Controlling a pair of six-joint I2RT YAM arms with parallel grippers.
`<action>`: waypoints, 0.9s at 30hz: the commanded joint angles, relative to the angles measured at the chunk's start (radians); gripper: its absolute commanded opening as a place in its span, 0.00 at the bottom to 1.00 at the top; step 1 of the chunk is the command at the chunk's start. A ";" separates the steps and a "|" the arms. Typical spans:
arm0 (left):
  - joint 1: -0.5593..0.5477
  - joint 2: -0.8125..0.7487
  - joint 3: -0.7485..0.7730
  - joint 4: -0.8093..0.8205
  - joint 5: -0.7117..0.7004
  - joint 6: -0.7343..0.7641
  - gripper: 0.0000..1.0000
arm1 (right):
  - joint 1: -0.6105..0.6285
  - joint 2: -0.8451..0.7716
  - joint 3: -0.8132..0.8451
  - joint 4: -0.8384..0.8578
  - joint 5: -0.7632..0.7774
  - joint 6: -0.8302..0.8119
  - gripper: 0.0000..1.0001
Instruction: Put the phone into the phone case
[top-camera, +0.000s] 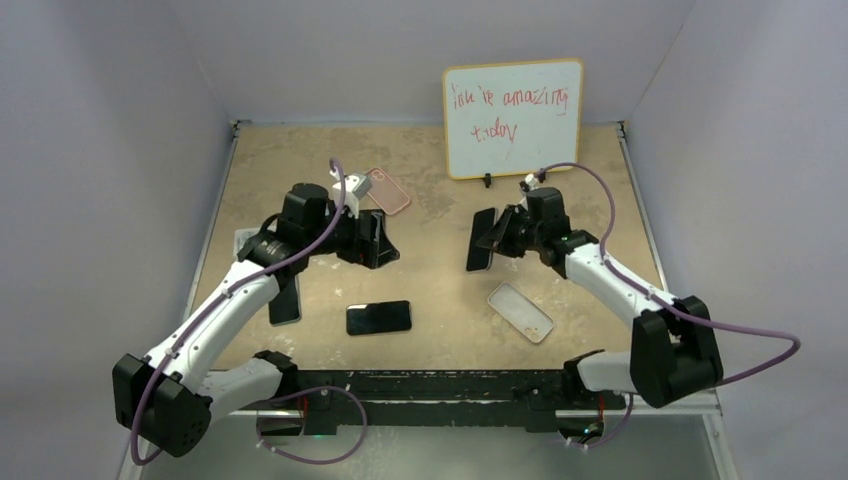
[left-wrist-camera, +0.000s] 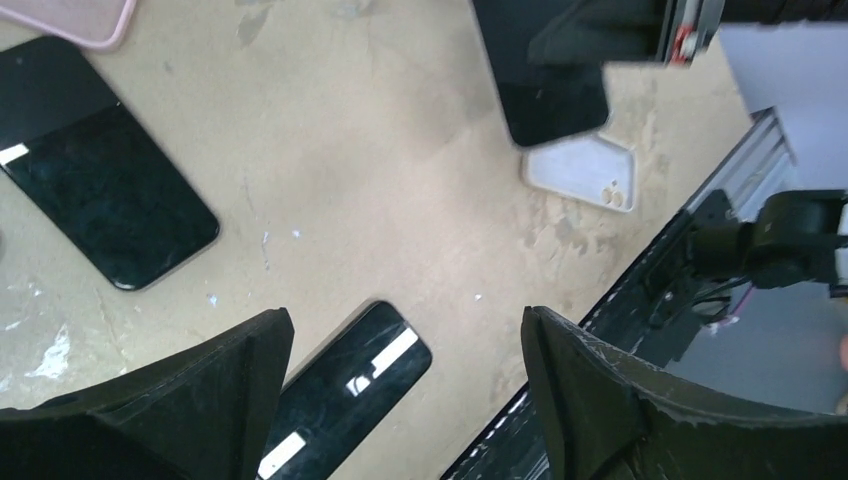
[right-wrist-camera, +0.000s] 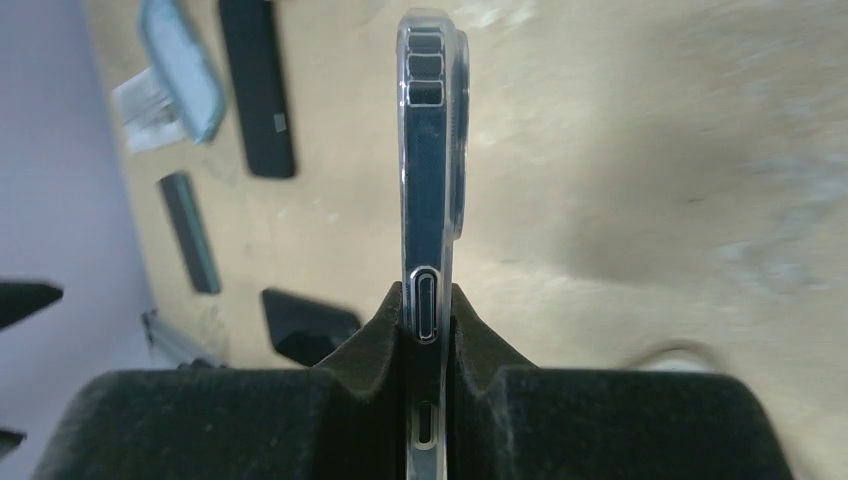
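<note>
My right gripper is shut on a dark phone whose edge is wrapped in a clear case. It holds the phone on edge above the table's middle right, and the phone also shows in the left wrist view. An empty clear case lies flat near the front right. My left gripper is open and empty, hovering above a black phone that lies screen up.
A pink case lies at the back centre. Another dark phone lies at the front left. A small whiteboard stands at the back right. The metal front rail runs along the near edge.
</note>
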 joint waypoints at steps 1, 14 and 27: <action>0.003 -0.024 -0.064 0.013 -0.028 0.106 0.89 | -0.101 0.066 0.112 -0.104 0.026 -0.146 0.00; 0.003 -0.065 -0.108 0.033 -0.027 0.120 0.94 | -0.312 0.316 0.198 -0.093 -0.126 -0.260 0.06; 0.003 -0.086 -0.110 0.022 -0.083 0.117 0.96 | -0.357 0.408 0.262 -0.186 -0.051 -0.342 0.39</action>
